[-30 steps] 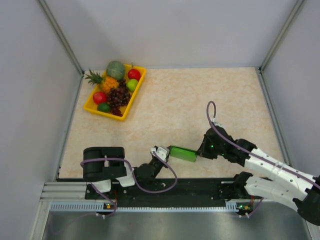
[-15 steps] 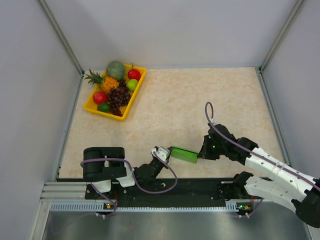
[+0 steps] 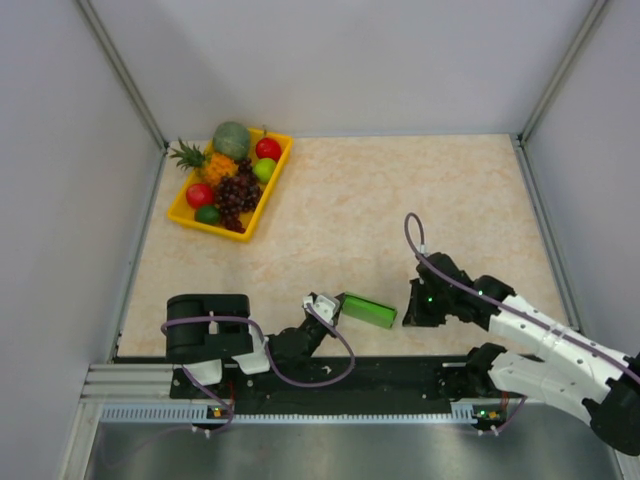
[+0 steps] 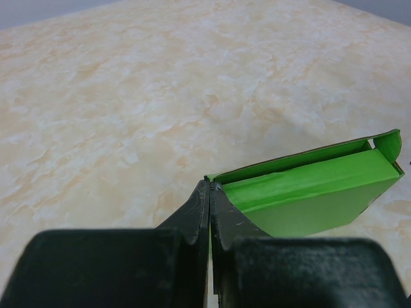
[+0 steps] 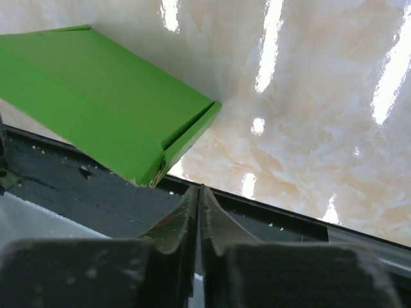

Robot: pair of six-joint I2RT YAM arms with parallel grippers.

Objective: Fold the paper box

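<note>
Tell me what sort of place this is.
Probably a robot test cell in a lab: plain grey walls box in a marble-patterned table, the left arm and right arm are mounted at its near edge, and a yellow fruit tray sits in one corner.

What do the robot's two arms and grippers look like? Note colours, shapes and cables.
The left arm is mostly black with white covers; the right arm is white with black joints. A mauve cable loops along each. The left gripper and right gripper have black tapered fingers.

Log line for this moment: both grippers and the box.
left gripper: shut on paper box corner | right gripper: shut, apart from paper box
</note>
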